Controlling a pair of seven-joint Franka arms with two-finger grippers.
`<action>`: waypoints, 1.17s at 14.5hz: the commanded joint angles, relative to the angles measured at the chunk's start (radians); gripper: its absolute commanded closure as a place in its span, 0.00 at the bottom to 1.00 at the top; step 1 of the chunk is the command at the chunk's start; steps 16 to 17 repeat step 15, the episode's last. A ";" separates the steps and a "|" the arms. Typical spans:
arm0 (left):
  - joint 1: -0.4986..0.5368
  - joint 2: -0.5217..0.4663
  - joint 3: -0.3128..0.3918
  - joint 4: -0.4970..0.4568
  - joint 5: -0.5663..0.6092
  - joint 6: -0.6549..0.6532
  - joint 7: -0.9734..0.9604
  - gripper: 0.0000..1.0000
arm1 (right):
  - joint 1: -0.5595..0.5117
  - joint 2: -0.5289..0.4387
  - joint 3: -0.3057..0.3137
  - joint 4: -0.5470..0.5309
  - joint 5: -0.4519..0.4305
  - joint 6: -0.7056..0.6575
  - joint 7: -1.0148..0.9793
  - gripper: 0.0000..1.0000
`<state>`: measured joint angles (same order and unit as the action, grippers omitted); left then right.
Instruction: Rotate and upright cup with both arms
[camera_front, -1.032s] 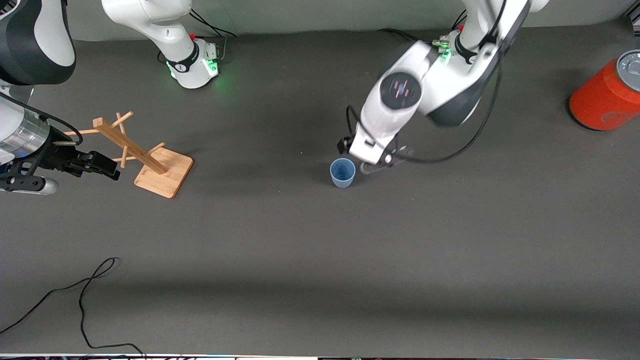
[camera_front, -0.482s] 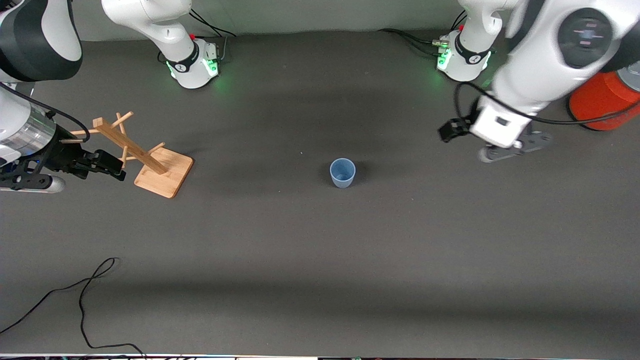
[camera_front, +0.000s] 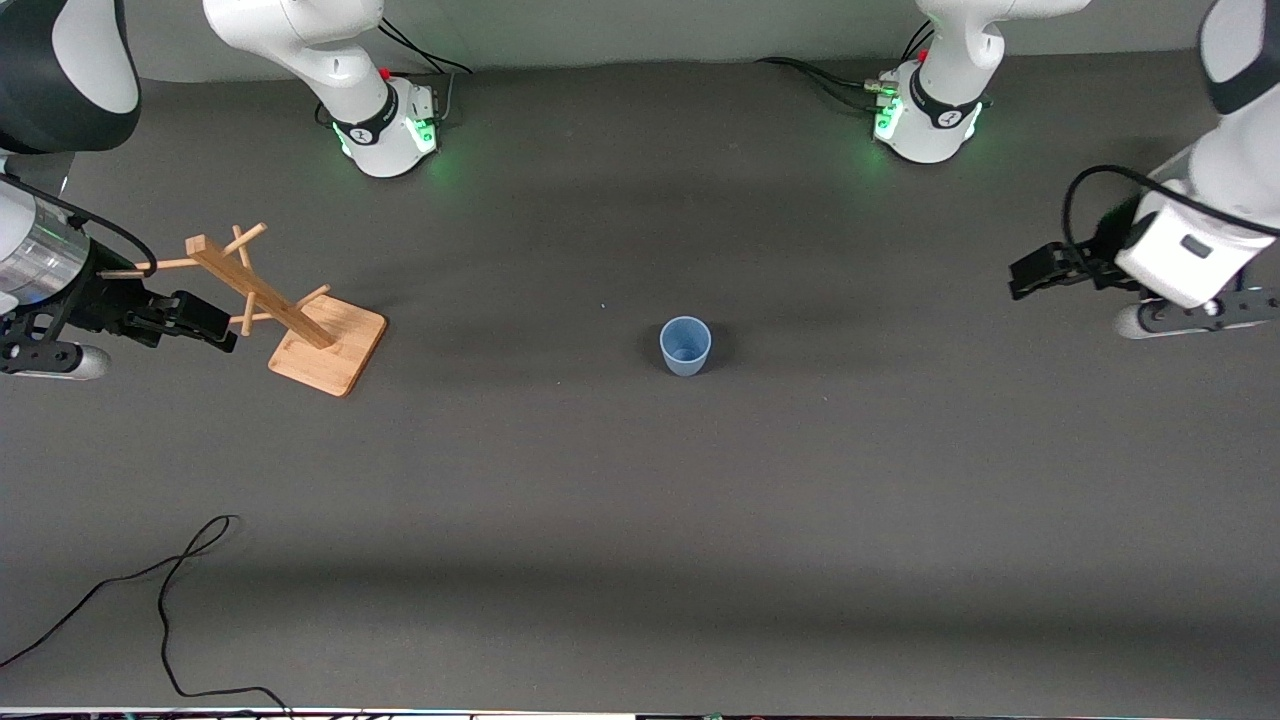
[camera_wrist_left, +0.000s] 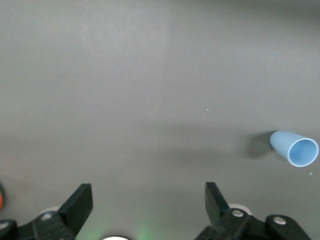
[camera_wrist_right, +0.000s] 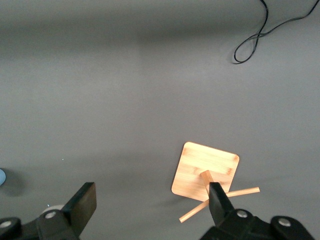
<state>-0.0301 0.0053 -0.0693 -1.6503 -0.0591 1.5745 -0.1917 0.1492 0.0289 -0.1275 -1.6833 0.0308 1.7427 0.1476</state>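
The light-blue cup (camera_front: 685, 346) stands upright on the dark table mat, rim up, with nothing touching it. It also shows in the left wrist view (camera_wrist_left: 295, 148). My left gripper (camera_front: 1040, 270) is open and empty, raised over the mat well away from the cup, toward the left arm's end of the table. In its own wrist view the left gripper (camera_wrist_left: 148, 197) shows only bare mat between its fingers. My right gripper (camera_front: 205, 322) is open and empty beside the wooden rack, at the right arm's end. In its own view the right gripper (camera_wrist_right: 150, 200) is over the mat by the rack's base.
A wooden peg rack (camera_front: 300, 320) on a square base (camera_wrist_right: 205, 170) stands toward the right arm's end. A loose black cable (camera_front: 170, 590) lies near the front camera's edge; it also shows in the right wrist view (camera_wrist_right: 255, 42). Both arm bases (camera_front: 385, 125) (camera_front: 925, 115) carry green lights.
My left arm has swung away from beside the cup toward its own end of the table, now covering the red-orange can. The cup stays upright. My right gripper has shifted slightly.
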 joint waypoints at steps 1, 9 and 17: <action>-0.028 -0.010 0.049 0.041 0.018 -0.063 0.112 0.00 | 0.003 0.003 -0.006 0.030 0.011 -0.022 -0.005 0.00; -0.030 -0.008 0.062 0.049 0.058 -0.088 0.187 0.00 | -0.066 0.006 0.048 0.036 0.001 -0.025 -0.014 0.00; -0.030 -0.007 0.060 0.049 0.079 -0.087 0.187 0.00 | -0.080 0.009 0.071 0.045 -0.008 -0.025 -0.016 0.00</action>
